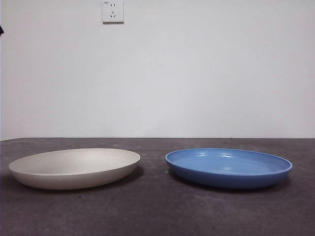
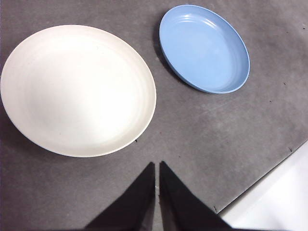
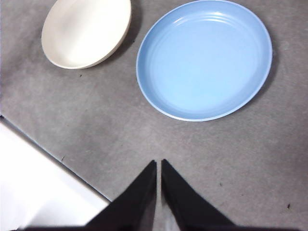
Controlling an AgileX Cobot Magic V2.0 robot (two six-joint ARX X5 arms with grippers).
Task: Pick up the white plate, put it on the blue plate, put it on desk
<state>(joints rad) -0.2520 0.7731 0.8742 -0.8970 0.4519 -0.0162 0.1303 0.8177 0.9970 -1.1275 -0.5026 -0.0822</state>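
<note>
Front: white plate (image 1: 75, 168) and blue plate (image 1: 228, 167) sitting side by side on the desk (image 1: 157, 211), apart, wall socket (image 1: 112, 11) behind. Left wrist: left gripper (image 2: 157, 166) hovering near the white plate (image 2: 78, 90), fingers together. Right wrist: right gripper (image 3: 159, 163) hanging near the blue plate (image 3: 204, 59), fingers together.

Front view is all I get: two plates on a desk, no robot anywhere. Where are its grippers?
Observer: Both hang above the desk. The left gripper, jaws shut, is nearest the white plate.
Operator: And the other one?
Observer: The right gripper, also shut, hovers near the blue plate, holding nothing.
Operator: Anything inside the plates? I only see the rims.
Observer: Nothing in either; the white plate shows faint concentric rings.
</note>
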